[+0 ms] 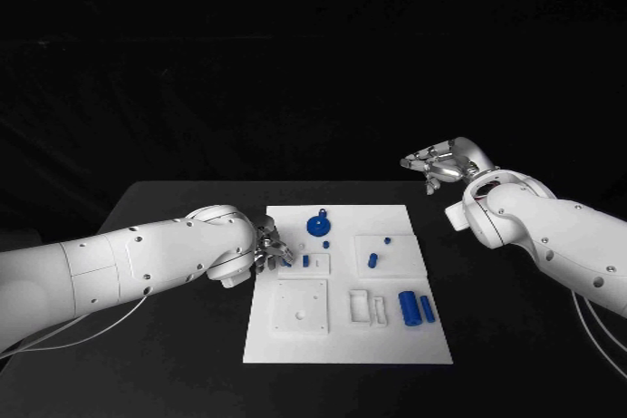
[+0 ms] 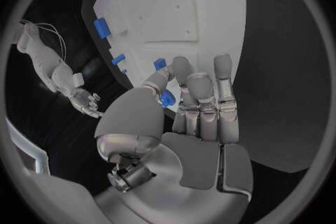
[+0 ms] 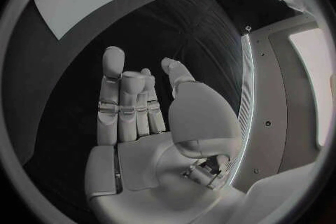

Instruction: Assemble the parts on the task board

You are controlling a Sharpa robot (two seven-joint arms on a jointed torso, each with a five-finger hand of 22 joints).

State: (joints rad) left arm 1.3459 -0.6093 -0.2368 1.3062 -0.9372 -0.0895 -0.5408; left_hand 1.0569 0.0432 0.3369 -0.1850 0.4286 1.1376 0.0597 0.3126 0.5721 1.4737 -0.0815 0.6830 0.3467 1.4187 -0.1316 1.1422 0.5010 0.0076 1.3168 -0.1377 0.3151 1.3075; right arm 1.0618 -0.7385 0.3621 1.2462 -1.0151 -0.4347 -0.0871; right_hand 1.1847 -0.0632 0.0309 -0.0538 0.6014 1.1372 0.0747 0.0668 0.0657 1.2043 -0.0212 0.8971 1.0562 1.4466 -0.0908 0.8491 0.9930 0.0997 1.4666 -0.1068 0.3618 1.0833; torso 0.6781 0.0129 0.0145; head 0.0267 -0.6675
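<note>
The white task board (image 1: 342, 341) lies in the middle of the black table. On it are a round blue part (image 1: 319, 225), two blue cylinders (image 1: 417, 307), an oblong blue part (image 1: 371, 259) and several small blue pieces. My left hand (image 1: 268, 246) is at the board's left edge, fingers stretched over it. A small blue piece (image 2: 167, 98) shows between its thumb and nearest finger; whether they grip it is unclear. Another small piece (image 2: 159, 64) lies just past the fingertips (image 2: 223, 61). My right hand (image 1: 444, 162) is raised beyond the board's far right corner, fingers straight, holding nothing (image 3: 133, 106).
Raised white fixtures stand on the board: a square block (image 1: 301, 307) at front left and a narrow slotted one (image 1: 366, 306) beside the cylinders. Bare black table (image 1: 170, 209) lies to both sides of the board.
</note>
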